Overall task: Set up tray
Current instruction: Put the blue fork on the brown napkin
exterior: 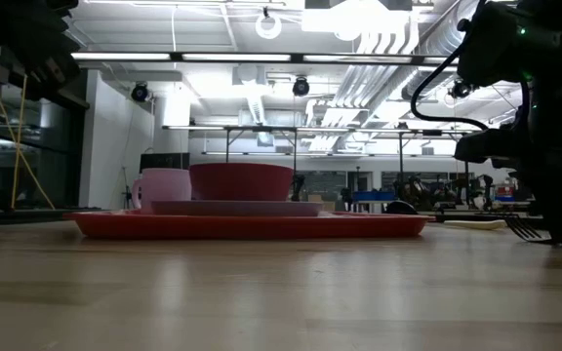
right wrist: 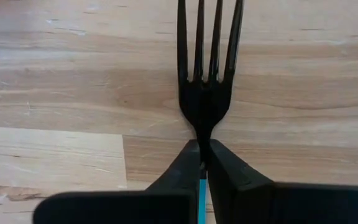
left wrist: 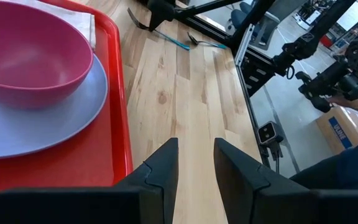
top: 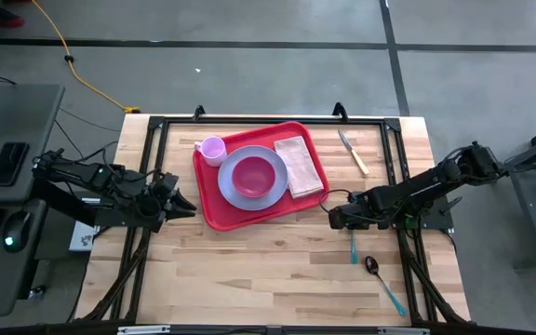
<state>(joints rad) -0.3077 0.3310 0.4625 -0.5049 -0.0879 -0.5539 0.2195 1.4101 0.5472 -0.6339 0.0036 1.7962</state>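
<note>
The left gripper (top: 186,203) waits with fingers released, just left of the red tray (top: 214,212). The tray sits mid-tabletop (top: 249,261), holding a cup (top: 212,149), plate (top: 231,194), bowl (top: 252,174) and napkin (top: 298,165). Right of it, the right gripper (right wrist: 202,163) grasps a fork (right wrist: 206,93).

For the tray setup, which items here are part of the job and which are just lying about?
Part of the job: tray, plate, bowl, cup, napkin, fork in the shut right gripper, spoon, knife.

Lying about: phone, computer mouse, yellow cable.
</note>
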